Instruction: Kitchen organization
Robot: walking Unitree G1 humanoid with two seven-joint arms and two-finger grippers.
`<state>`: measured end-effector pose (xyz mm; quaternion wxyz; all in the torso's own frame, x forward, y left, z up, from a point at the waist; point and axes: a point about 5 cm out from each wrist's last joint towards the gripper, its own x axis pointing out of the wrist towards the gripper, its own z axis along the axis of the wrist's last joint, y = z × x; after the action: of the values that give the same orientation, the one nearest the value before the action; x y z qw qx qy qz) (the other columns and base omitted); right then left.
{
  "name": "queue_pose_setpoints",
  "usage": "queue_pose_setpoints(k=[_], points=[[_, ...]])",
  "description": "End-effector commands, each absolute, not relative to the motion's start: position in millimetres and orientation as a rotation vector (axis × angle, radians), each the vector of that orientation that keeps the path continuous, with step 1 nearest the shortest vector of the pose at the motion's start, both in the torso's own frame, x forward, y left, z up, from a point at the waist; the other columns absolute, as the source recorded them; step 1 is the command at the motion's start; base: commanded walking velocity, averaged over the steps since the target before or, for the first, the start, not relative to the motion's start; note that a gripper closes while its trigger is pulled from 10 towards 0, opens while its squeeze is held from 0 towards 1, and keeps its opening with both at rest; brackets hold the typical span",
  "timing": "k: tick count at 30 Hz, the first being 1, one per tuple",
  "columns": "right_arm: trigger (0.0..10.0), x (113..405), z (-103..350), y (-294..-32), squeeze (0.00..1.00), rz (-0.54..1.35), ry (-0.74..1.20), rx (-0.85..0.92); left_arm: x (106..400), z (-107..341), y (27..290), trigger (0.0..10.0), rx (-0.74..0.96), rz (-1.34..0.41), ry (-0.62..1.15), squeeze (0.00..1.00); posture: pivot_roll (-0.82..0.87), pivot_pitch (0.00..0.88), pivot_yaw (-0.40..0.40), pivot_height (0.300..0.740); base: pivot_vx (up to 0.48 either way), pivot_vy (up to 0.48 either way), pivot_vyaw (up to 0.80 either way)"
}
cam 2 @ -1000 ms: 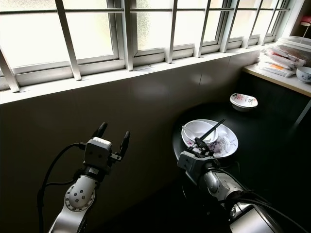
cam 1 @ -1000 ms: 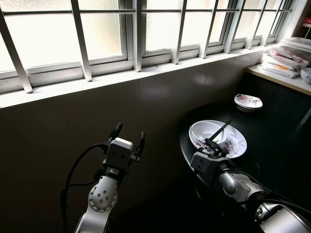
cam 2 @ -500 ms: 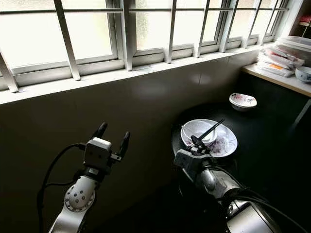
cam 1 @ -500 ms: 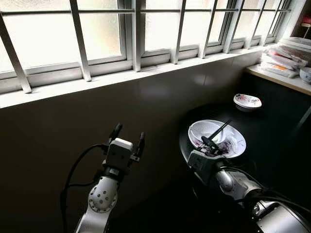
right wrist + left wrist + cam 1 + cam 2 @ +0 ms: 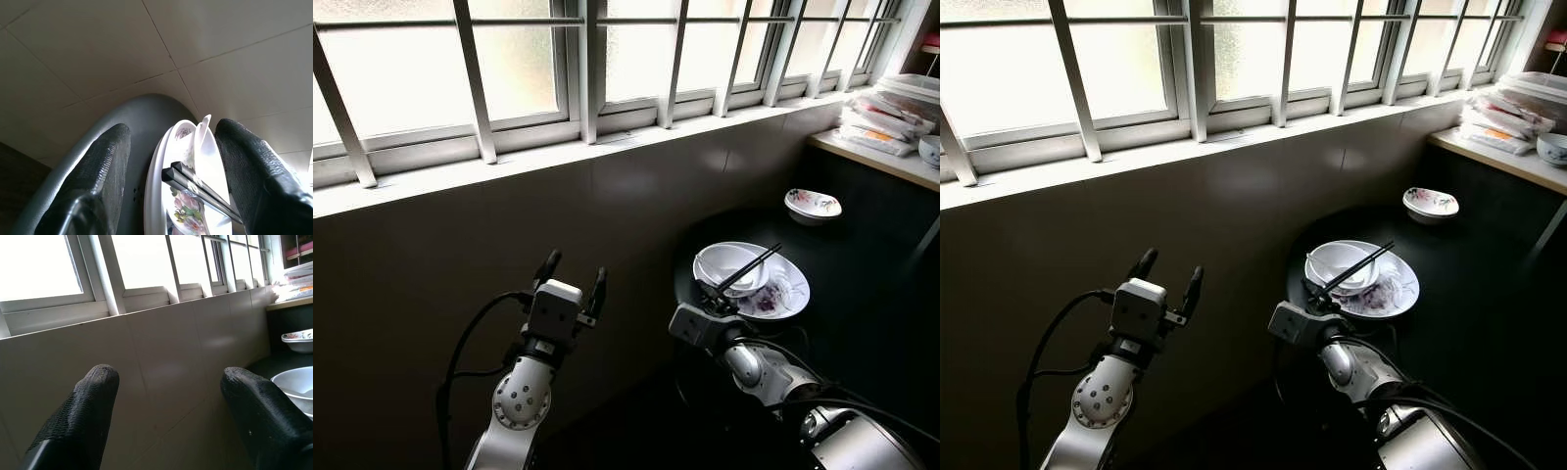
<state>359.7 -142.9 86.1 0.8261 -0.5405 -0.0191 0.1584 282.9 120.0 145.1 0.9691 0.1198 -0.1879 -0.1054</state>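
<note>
Chopsticks (image 5: 750,268) lie slanted across a small white bowl (image 5: 728,266) that sits on a flowered plate (image 5: 781,290), all on the dark round table (image 5: 862,304) under the barred window (image 5: 607,59). I see my right gripper (image 5: 716,299) just short of the plate's near rim, fingers spread, grasping nothing; its wrist view frames the chopstick tips between both pads. My left gripper (image 5: 572,274) is raised before the tiled wall (image 5: 460,255), fingers apart and empty. A second patterned bowl (image 5: 813,206) stands farther back on the table.
</note>
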Motion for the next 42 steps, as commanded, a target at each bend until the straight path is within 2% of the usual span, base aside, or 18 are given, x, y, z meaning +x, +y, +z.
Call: queue_pose_setpoints(k=[1, 7, 11, 16, 21, 27, 30, 36, 42], points=[[10.0, 360, 87, -142, 0.00, 0.330, -0.034, -1.099, 284, 143, 121, 10.0, 0.244, -0.206, -0.367, 0.00, 0.09, 0.000, -0.075, 0.740, 0.000, 0.000, 0.00], [10.0, 364, 107, -120, 0.00, 0.351, -0.167, -0.953, 284, 143, 121, 10.0, 0.240, -0.201, -0.369, 0.00, 0.09, 0.000, -0.076, 0.740, 0.000, 0.000, 0.00], [10.0, 364, 127, -99, 0.00, 0.374, -0.285, -0.739, 283, 143, 121, 10.0, 0.234, -0.194, -0.376, 0.00, 0.08, 0.000, -0.080, 0.740, 0.000, 0.000, 0.00], [10.0, 364, 137, -96, 0.00, 0.355, -0.327, -0.631, 284, 143, 125, 10.0, 0.249, -0.169, -0.368, 0.00, 0.08, 0.000, -0.078, 0.740, 0.000, 0.000, 0.00], [10.0, 362, 140, -97, 0.00, 0.350, -0.342, -0.599, 285, 143, 127, 10.0, 0.254, -0.158, -0.365, 0.00, 0.08, 0.000, -0.077, 0.740, 0.000, -0.221, 0.00], [10.0, 357, 140, -89, 0.00, 0.382, -0.370, -0.610, 285, 143, 126, 10.0, 0.250, -0.157, -0.366, 0.00, 0.07, 0.000, -0.074, 0.740, 0.000, -0.456, 0.80], [10.0, 357, 143, -87, 0.00, 0.382, -0.358, -0.533, 286, 143, 126, 10.0, 0.251, -0.158, -0.368, 0.00, 0.07, 0.000, -0.073, 0.740, 0.000, -0.315, 0.61], [10.0, 355, 140, -87, 0.00, 0.370, -0.343, -0.521, 286, 143, 126, 10.0, 0.252, -0.158, -0.366, 0.00, 0.08, 0.000, -0.072, 0.740, 0.000, 0.000, 0.80], [10.0, 355, 135, -92, 0.00, 0.365, -0.296, -0.521, 286, 142, 127, 10.0, 0.244, -0.156, -0.360, 0.00, 0.08, 0.000, -0.071, 0.740, 0.000, 0.000, 0.00]])
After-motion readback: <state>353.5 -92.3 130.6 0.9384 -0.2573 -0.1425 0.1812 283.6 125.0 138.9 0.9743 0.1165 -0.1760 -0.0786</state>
